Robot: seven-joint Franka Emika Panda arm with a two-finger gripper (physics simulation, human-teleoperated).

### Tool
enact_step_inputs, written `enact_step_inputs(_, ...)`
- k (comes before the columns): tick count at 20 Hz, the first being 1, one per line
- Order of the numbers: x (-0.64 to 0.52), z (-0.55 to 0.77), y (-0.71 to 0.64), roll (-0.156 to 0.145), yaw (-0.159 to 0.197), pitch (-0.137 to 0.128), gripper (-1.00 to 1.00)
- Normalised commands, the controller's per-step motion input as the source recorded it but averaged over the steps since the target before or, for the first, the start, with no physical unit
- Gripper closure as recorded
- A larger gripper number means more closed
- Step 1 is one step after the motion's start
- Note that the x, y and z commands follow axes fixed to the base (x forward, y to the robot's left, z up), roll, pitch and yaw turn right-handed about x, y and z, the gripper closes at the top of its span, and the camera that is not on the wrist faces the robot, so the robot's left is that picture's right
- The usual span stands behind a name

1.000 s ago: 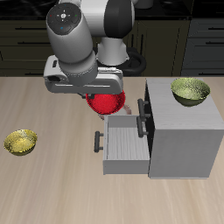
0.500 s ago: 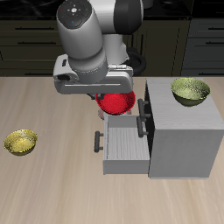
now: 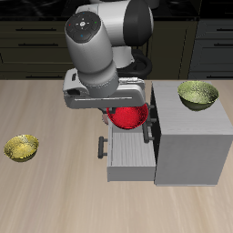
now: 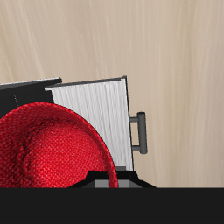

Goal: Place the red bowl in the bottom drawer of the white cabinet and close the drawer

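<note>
The fingers [image 3: 121, 107] hold the red bowl [image 3: 128, 116] up over the open bottom drawer [image 3: 128, 153] of the white cabinet [image 3: 191, 136]. Go down slowly, keep the bowl flat, then let go inside.

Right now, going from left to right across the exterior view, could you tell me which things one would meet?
Yellow-green bowl on the table → bottom drawer's handle → red bowl over the open bottom drawer → yellow-green bowl on the white cabinet.
</note>
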Motion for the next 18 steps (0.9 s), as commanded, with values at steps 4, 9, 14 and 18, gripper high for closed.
enact_step_inputs(4,0.1,-0.17,0.09,0.043,0.011,0.023,1.0)
enact_step_inputs(9,0.09,-0.18,-0.01,0.009,0.005,0.037,1.0)
enact_step_inputs(14,0.08,-0.23,0.04,0.019,0.011,0.045,1.0)
enact_step_inputs(18,0.02,-0.12,0.02,0.022,0.022,0.025,1.0)
